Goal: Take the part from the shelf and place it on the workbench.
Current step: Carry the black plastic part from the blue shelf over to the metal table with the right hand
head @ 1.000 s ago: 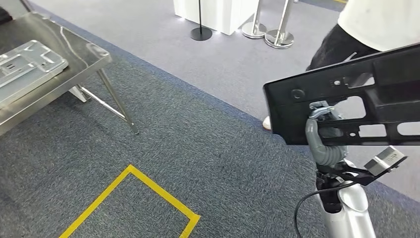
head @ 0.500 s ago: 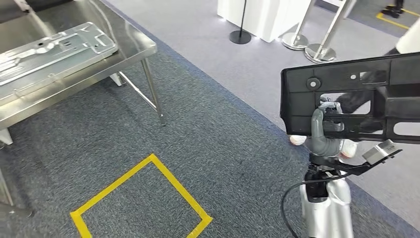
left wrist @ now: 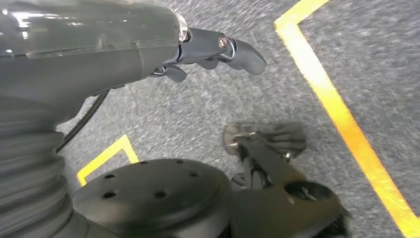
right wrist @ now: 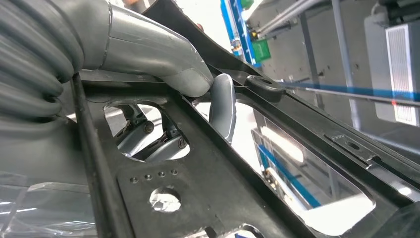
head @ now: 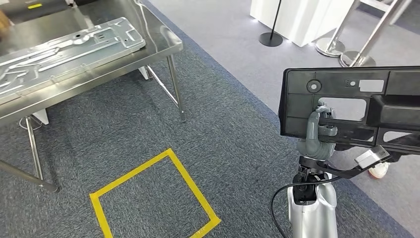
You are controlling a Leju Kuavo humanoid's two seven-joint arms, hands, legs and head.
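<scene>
1. Our right robot hand (head: 319, 130) is clamped on the black part (head: 356, 106), thumb over one bar and the fingers (right wrist: 148, 139) hooked through a cut-out, as the right wrist view shows up close.
2. The part is up in the air on our right side, long edge roughly level, running off the head view's right edge, well apart from the counter (head: 163, 47).
3. Our left robot hand (left wrist: 213, 52) hangs low over the carpet; nothing is in it, and the fingers look loosely extended, so we read it as apart.
4. Below us, the grey carpet carries a yellow taped square (head: 153, 198).
5. Further out, the steel counter stands ahead and to our left, already bearing a silver metal panel (head: 69, 44).
6. Beyond that, stanchion bases (head: 271, 38) and a white plinth (head: 297, 17) sit at the far side.
7. Progress, as we judge it: the pick is done, the part is off the shelf and in hand. What is left is closing the gap to the counter, lining up and setting the part down on its bare steel beside the panel.
</scene>
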